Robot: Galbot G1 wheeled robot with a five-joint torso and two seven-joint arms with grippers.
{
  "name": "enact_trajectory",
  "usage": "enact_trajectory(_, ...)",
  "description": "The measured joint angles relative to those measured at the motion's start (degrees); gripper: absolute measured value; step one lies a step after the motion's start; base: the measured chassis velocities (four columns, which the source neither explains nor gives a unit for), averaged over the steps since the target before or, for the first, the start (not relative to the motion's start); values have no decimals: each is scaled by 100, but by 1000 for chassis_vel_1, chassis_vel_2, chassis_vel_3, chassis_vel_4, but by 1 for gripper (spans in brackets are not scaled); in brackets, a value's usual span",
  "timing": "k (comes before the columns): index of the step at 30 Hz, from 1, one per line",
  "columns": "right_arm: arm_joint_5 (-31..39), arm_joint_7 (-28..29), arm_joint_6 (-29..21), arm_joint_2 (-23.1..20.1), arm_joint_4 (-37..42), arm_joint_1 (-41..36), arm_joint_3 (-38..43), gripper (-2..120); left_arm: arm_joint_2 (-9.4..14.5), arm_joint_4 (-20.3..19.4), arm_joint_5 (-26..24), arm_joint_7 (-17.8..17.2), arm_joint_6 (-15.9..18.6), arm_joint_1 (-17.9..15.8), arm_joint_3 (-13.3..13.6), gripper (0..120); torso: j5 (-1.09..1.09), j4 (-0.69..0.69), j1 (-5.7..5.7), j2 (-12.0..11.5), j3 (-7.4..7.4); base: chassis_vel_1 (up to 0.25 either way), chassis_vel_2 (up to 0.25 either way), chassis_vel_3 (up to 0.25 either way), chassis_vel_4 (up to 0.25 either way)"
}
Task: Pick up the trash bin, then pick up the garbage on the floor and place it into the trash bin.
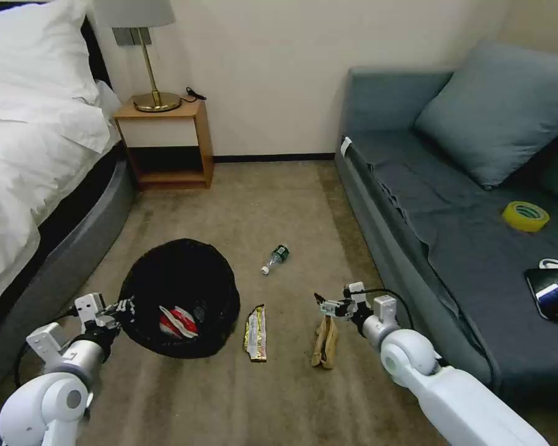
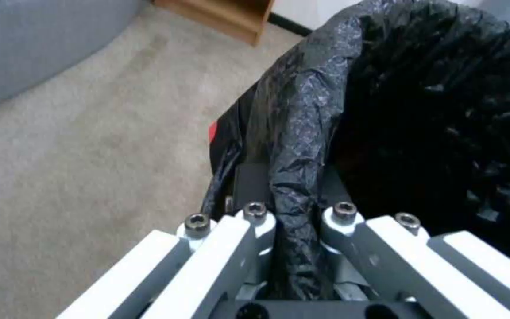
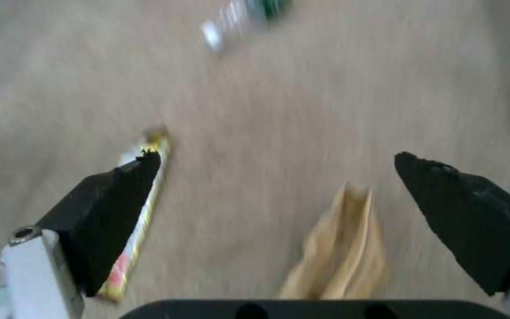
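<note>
The left pincer (image 2: 293, 221) pinches the bag-lined rim of the trash bin (image 1: 180, 297), tipped toward us — the red-and-white snack packet (image 1: 178, 321) lies inside, half hidden. The right pincer (image 3: 279, 195), wide open and holding nothing, hangs over the brown paper bag (image 3: 341, 252) on the carpet, between the gold wrapper (image 1: 255, 332) and the sofa (image 1: 452, 248). The little bottle (image 1: 275, 258) lies further off — blurry.

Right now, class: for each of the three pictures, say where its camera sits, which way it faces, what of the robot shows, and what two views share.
Head view: on the robot's head, facing forward and down at the carpet; both arms show, left gripper on the trash bin, right gripper above the brown paper bag.
Left wrist view: on the left wrist, facing along its fingers, clamped on the bin's bag-lined rim.
Right wrist view: on the right wrist, facing down between open fingers.
Shared by the head and right wrist views: paper bag, gold wrapper, bottle.
</note>
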Motion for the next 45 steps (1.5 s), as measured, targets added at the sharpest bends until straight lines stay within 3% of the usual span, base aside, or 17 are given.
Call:
enact_trajectory(8,1048,874,-1029,559,-1007,979,-631,100,40,-13,-36,25,5,24,-168,4,1,2,0,0,0,0,0,0,0)
enact_trajectory(14,1221,1264,-1394,692,-1419,1166,-653,100,78,113,-45,53,3,7,-224,4,1,1,0,0,0,0,0,0,0)
enact_trajectory(27,585,921,-1303,854,-1975,975,-588,100,86,198,-25,70,-14,-5,-139,4,2,1,0,0,0,0,0,0,0)
enact_trajectory(39,-28,632,-972,1146,-2442,809,-732,99,112,309,-35,144,-75,53,-253,4,1,1,0,0,0,0,0,0,0)
enact_trajectory(45,-144,553,-806,1233,-2541,778,-751,80,130,364,-43,177,-101,49,-280,4,-4,-1,0,0,-1,0,0,0,0)
